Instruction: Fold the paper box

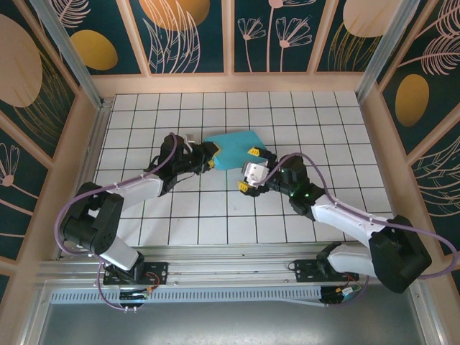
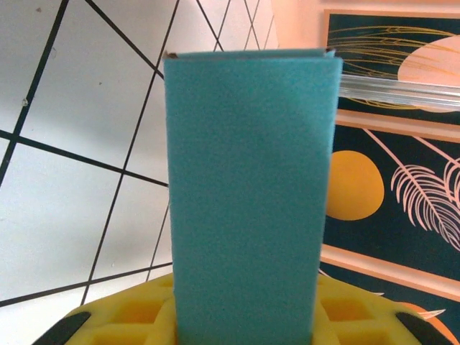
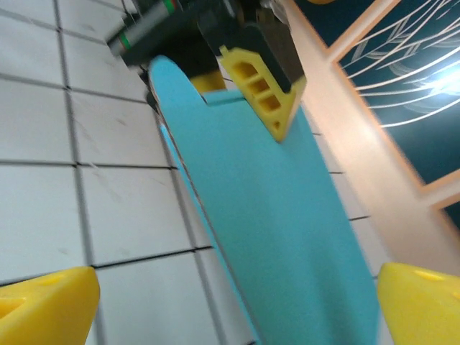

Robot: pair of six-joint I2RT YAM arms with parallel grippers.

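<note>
**A:** Edges first. The left gripper (image 1: pixel 208 158) is clamped on the near left edge of the paper box (image 1: pixel 233 149), and the box reaches out ahead of its fingers (image 2: pixel 129 320) towards the right gripper.

**B:** There's room too, with bare tiled table (image 1: pixel 215 215) on both sides of that gripper and behind it. The right gripper (image 1: pixel 249 170) sits just off the box's right side, jaws spread wide and holding nothing.

**A:** From the right wrist, the box (image 3: pixel 273 215) runs up between its own two yellow fingers (image 3: pixel 43 309). The left one stands well apart from the box and the other is close beside the edge. I can't tell if that one touches.

**B:** Now the box (image 2: pixel 248 201) itself. It's turquoise all over, flat and thin, with long straight sides and a square far end. One corner by the left gripper is rounded.

**A:** One yellow finger (image 3: pixel 262 93) of the left gripper presses on the top face, right at the rim.

**B:** As a container it's folded flat, so I can't tell what's inside.
</note>
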